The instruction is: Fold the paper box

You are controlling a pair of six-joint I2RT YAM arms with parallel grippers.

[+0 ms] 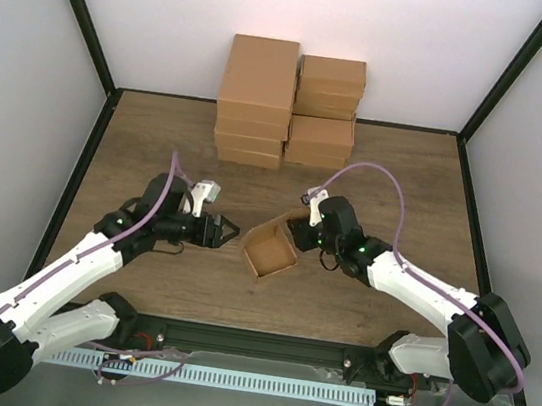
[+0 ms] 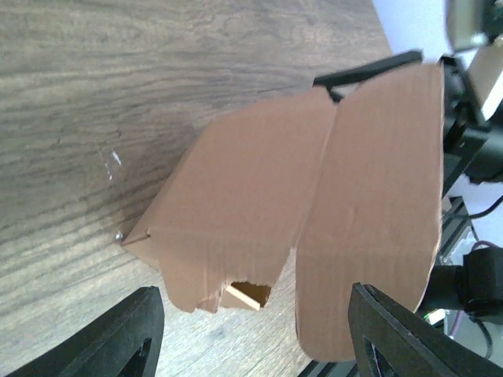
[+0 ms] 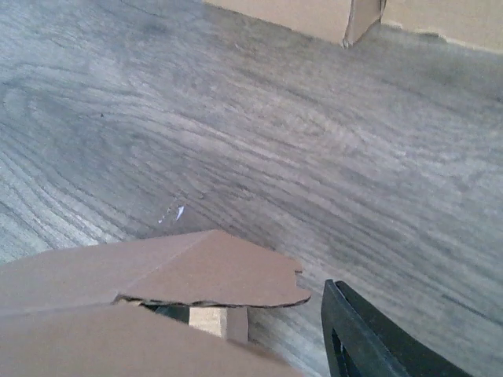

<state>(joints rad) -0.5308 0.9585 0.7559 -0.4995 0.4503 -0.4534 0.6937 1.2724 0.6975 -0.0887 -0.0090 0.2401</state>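
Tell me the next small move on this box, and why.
Probably ease the left gripper forward and close it on the tall flap. Its jaws stand open just short of the paper box, which sits open-topped on the table with that flap not yet folded in.

**Robot lab test cell**

My white-and-black left arm (image 1: 68, 281) and right arm (image 1: 421, 285) are bolted to a black rail (image 1: 251, 342) at the edge of a wood-grain tabletop (image 1: 159, 137). Plain white wall panels (image 1: 9, 126) on black frame posts (image 1: 82, 10). Brown cardboard cartons (image 1: 255, 100) stacked at the back.
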